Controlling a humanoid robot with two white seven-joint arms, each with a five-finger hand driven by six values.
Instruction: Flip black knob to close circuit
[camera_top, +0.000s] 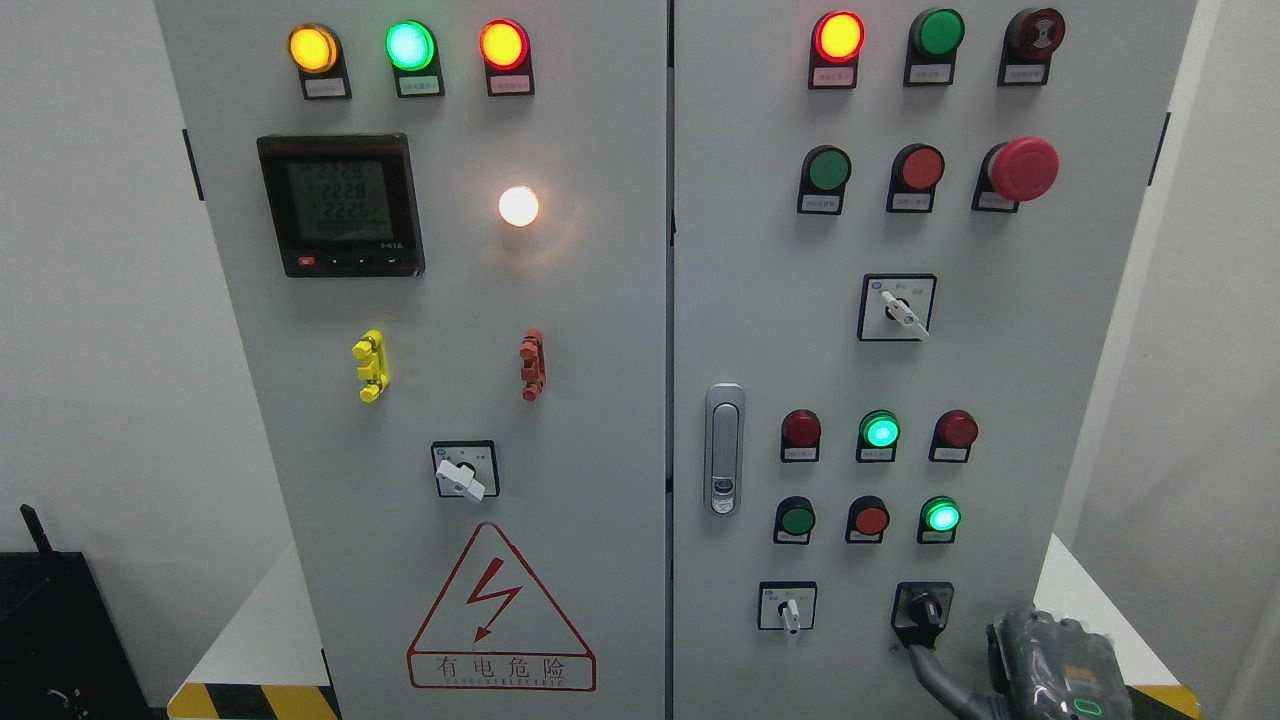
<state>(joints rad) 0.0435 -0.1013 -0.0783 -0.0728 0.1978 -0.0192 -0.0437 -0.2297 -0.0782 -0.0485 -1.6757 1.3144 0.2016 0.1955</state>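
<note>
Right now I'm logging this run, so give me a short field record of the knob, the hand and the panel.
target: black knob, lower right of the right cabinet door
right hand: at bottom right, a finger reaching up to the knob
left hand: not in view
neighbour switch: white selector, left of the knob
lit nearby: green lamp

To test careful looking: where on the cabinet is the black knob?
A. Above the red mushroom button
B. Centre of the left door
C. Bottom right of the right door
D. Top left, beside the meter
C: the black knob sits at the bottom right of the right door, with the right hand just below and to its right.
</note>
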